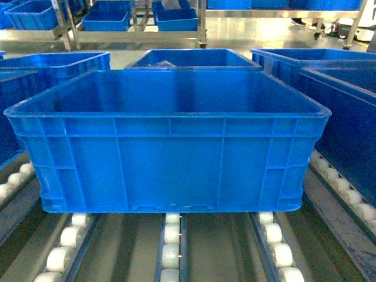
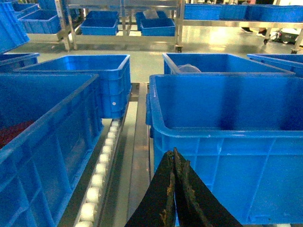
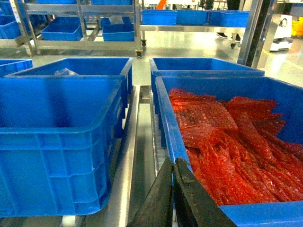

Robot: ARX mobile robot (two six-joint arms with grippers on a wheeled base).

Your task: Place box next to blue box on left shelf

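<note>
The box, a large ribbed bright-blue crate, stands empty on the roller tracks of the left shelf, filling the middle of the head view. A blue box sits close on its left, and another on its right. In the left wrist view my left gripper is shut and empty in front of the box's near left corner. My right gripper is also shut and empty, in the gap between the box and the right-hand crate's rim. Neither gripper shows in the head view.
The right-hand crate holds red bags; the left one shows something red inside. More blue crates stand behind on the same rack. Across a shiny floor, metal racks carry further blue bins.
</note>
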